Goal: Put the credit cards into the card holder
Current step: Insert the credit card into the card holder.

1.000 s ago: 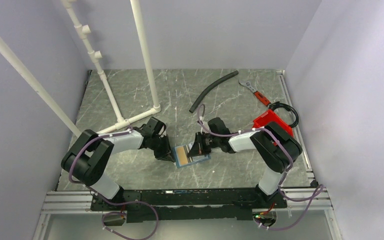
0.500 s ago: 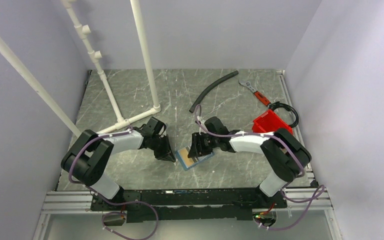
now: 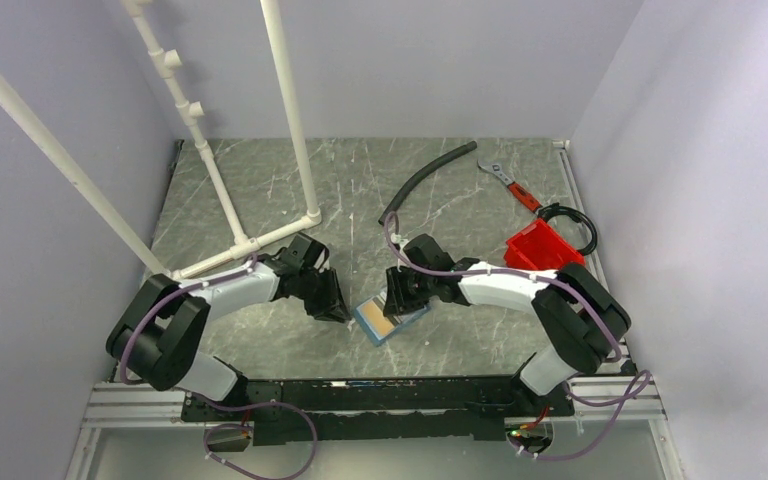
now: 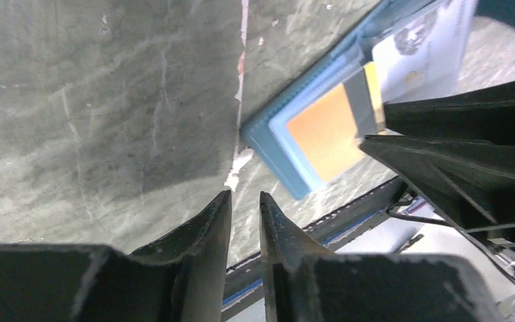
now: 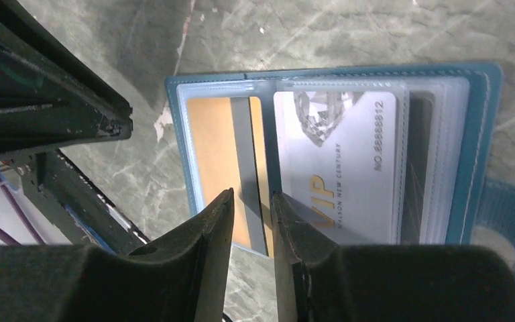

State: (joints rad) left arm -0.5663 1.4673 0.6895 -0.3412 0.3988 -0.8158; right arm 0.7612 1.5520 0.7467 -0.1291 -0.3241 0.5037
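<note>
The blue card holder [image 3: 392, 320] lies open on the marble table between my two grippers. In the right wrist view the card holder [image 5: 477, 127] shows a tan-brown credit card [image 5: 216, 144] with a grey stripe in its left clear pocket and a white VIP card [image 5: 349, 168] in the right pocket. My right gripper [image 5: 251, 194] hovers over the tan card's near edge, jaws slightly open with nothing between them. My left gripper [image 4: 245, 196] stands just off the card holder's [image 4: 275, 127] left corner, narrowly open and empty. From above, the left gripper [image 3: 338, 308] and right gripper [image 3: 398, 303] flank the holder.
A red bin [image 3: 535, 245] stands at the right with a black cable [image 3: 572, 218] behind it. A black hose [image 3: 425, 180] and a wrench [image 3: 508, 185] lie at the back. A white pipe frame [image 3: 250, 240] rises at the left. The metal rail [image 3: 380, 385] runs along the near edge.
Both grippers have opened a little. The right gripper shifted left over the holder, which has turned slightly. The left gripper stays beside the holder's left corner.
</note>
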